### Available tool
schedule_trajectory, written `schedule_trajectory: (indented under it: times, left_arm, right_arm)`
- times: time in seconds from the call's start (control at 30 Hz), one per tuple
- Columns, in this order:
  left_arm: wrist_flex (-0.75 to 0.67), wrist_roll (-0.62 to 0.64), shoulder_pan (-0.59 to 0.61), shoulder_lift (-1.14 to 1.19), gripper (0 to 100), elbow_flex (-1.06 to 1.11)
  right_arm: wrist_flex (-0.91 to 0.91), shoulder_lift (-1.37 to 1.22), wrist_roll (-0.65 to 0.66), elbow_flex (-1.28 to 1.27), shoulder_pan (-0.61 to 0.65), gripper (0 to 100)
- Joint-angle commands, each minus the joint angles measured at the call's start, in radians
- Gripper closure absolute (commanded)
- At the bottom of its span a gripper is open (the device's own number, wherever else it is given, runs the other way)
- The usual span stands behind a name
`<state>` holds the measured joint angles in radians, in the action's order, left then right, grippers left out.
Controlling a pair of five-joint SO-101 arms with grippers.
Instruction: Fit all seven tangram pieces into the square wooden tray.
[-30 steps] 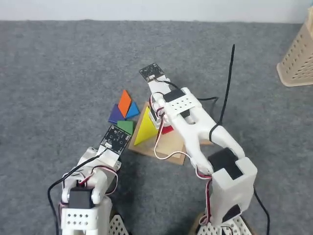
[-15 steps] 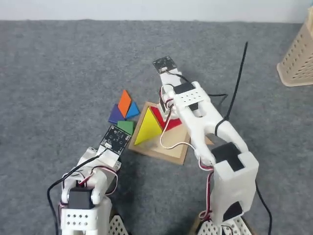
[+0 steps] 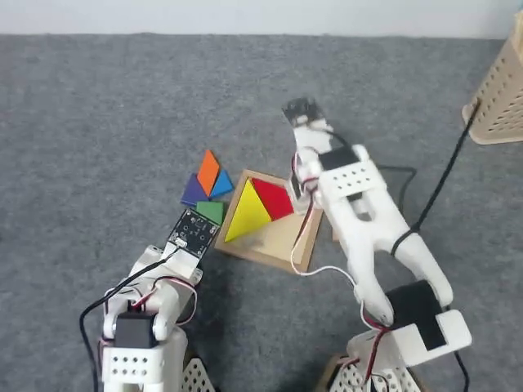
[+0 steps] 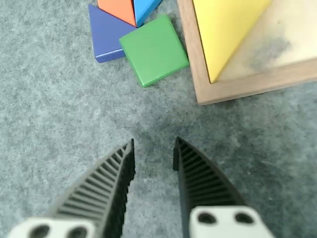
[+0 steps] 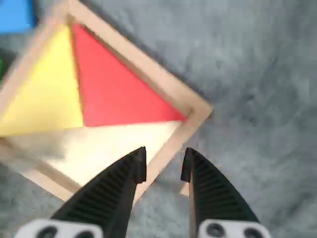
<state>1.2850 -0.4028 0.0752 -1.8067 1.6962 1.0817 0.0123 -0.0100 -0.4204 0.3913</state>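
The square wooden tray lies mid-table with a yellow triangle and a red triangle set in it. Left of it on the carpet lie an orange parallelogram, a blue triangle, a dark blue piece and a green square. My left gripper is open and empty over bare carpet just short of the green square. My right gripper is open and empty above the tray's right edge, beside the red triangle.
A beige slatted basket stands at the far right edge. A black cable trails from the right arm. A tan sliver shows beside the tray under the right arm. Grey carpet covers the table.
The right arm swung rightward off the tray's middle, uncovering the red triangle, which stays in the tray next to the yellow one. The left arm has kept still.
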Motion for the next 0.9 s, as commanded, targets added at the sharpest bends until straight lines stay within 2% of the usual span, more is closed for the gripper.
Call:
schedule_trajectory:
  times: [0.0,0.37,0.67,0.87]
  left_arm:
    - [-0.002,0.011,0.005,-0.021,88,-0.012]
    - [-0.002,0.011,0.005,-0.021,88,-0.012]
    - [-0.002,0.011,0.005,-0.021,88,-0.012]
    - [-0.002,0.011,0.005,-0.021,88,-0.012]
  right_arm:
    - [-0.062,0.07,-0.064,-0.043,-0.036,86.1]
    - [-0.093,-0.162,-0.071,0.048,-0.058,86.1]
    - [-0.093,-0.24,-0.068,0.109,-0.081,86.6]
    - [-0.111,-0.242,-0.012,0.124,-0.113,97.9]
